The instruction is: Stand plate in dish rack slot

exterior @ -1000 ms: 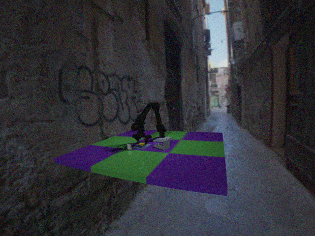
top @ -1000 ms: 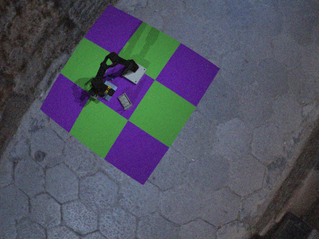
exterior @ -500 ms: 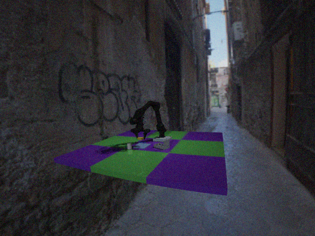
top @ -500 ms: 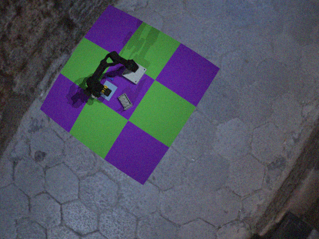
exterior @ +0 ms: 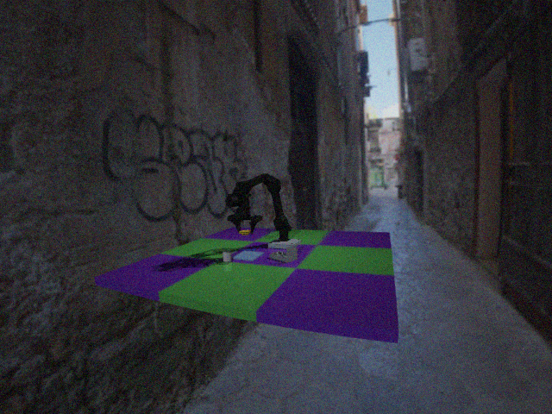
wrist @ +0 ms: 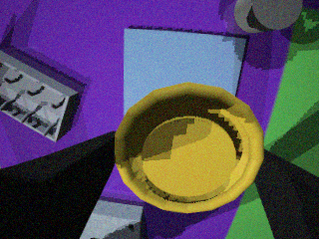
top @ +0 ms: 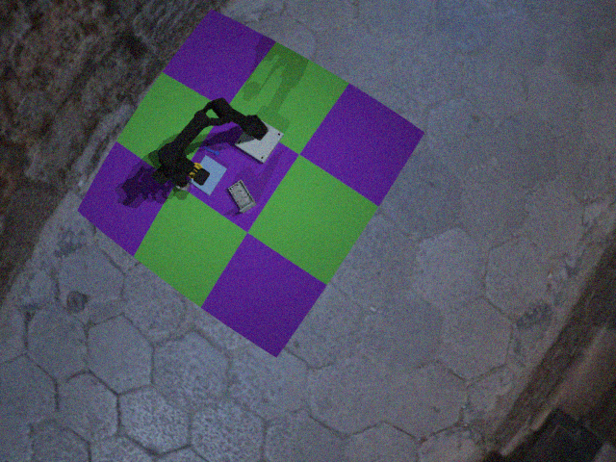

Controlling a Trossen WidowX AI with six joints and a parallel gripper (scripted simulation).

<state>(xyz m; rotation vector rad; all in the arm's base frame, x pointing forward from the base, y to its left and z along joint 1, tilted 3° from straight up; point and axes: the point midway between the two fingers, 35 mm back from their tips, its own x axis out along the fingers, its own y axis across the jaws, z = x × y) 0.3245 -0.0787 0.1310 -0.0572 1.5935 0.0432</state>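
Observation:
The round yellow plate [top: 197, 166] [exterior: 244, 232] [wrist: 189, 161] is held level, face up, above the table. My gripper [top: 195, 171] [exterior: 244, 230] [wrist: 186, 147] is shut on the plate, with one dark finger against each side of its rim. The grey dish rack [top: 241, 196] [exterior: 291, 255] [wrist: 62, 95] stands on a purple square, apart from the plate. Its row of slots and rails shows at the left of the wrist view, partly cut off by the frame edge. No plate shows in the rack.
A light blue square mat [top: 214, 173] [exterior: 249, 255] [wrist: 174, 60] lies below the plate. A pale cylinder [exterior: 227, 257] [wrist: 276, 11] stands beside the mat. A thin blue item [top: 212, 150] lies near the arm. The arm's white base plate [top: 261, 146] [wrist: 112, 219] is near the rack.

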